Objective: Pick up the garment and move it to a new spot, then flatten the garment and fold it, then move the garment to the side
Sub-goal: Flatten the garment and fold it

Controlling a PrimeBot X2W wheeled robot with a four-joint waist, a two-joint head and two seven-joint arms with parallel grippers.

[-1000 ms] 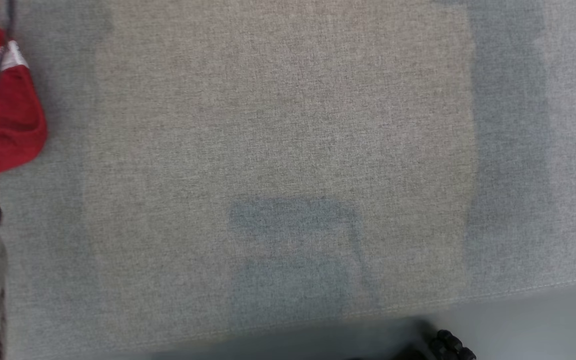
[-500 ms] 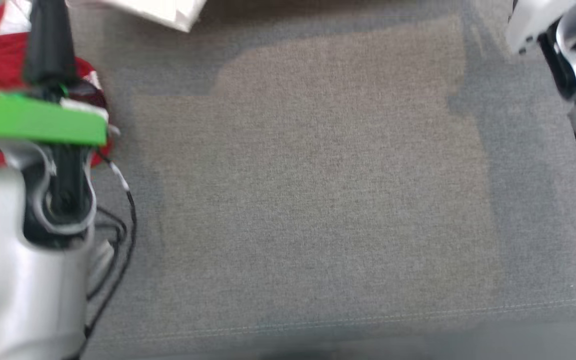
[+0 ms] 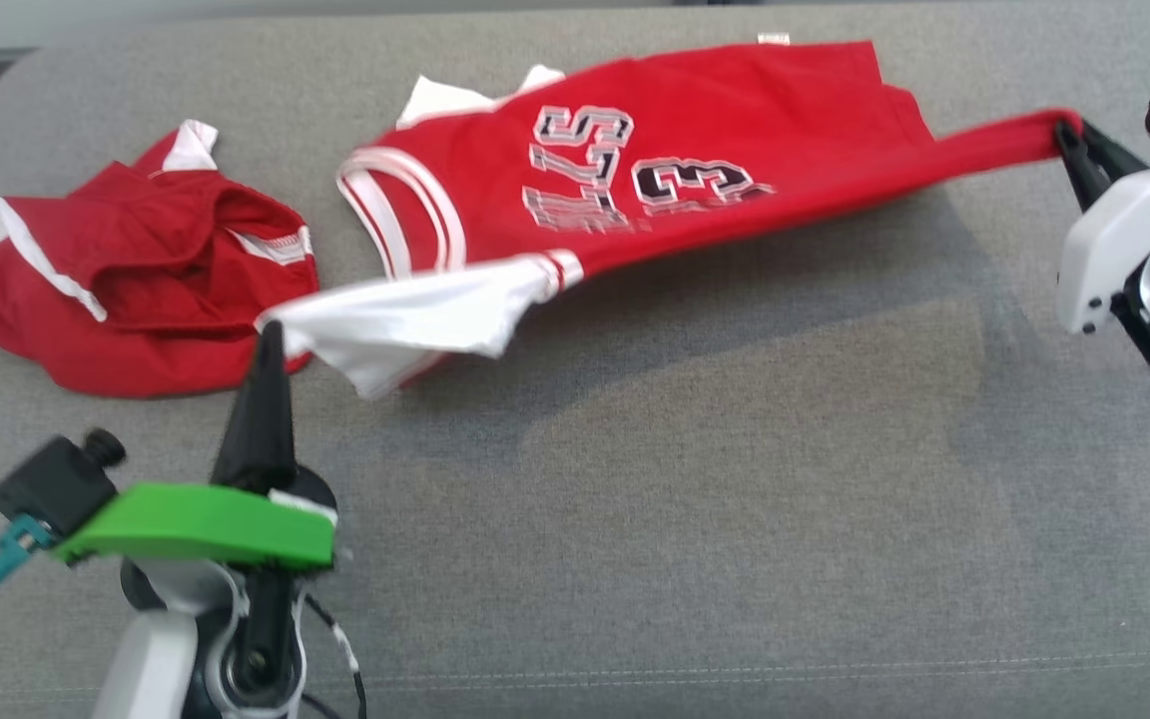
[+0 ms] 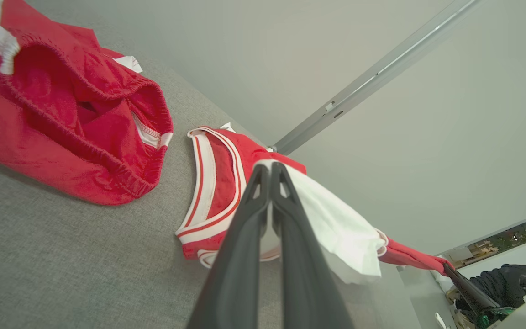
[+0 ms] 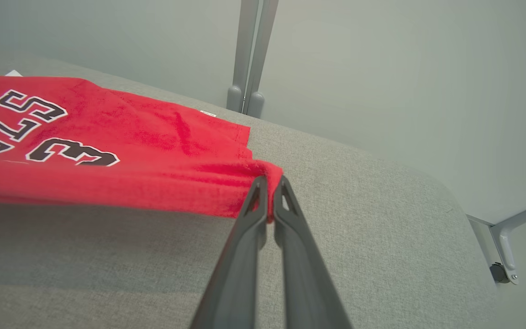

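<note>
Fingers (image 3: pixel 258 419) of left gripper (image 3: pixel 269 335): pressed together, pinching the white corner (image 3: pixel 405 325) of the jersey (image 3: pixel 695 130) at its nearest tip. The left wrist view confirms no gap between the fingers and white cloth draped over their ends.

Jersey: red, with numerals facing up, spread across the grey upholstered surface (image 3: pixel 635 499). Its near edge is raised and pulled taut between the two grips, with shadow underneath. Its far part lies on the surface.

Right gripper (image 3: pixel 1066 135): fingers together, clamped on the red hem corner at the far right, which is drawn out into a narrow strip.

Shorts (image 3: pixel 136 280): red, crumpled, to the left, just beside the white corner.

Handling, judged: light, thin and limp. It sags wherever unsupported and holds no shape, and the smooth knit may slide out of a shallow pinch. The best holds are corners and hems, where the cloth is doubled. Opposite corners held under gentle tension should flatten it.
</note>
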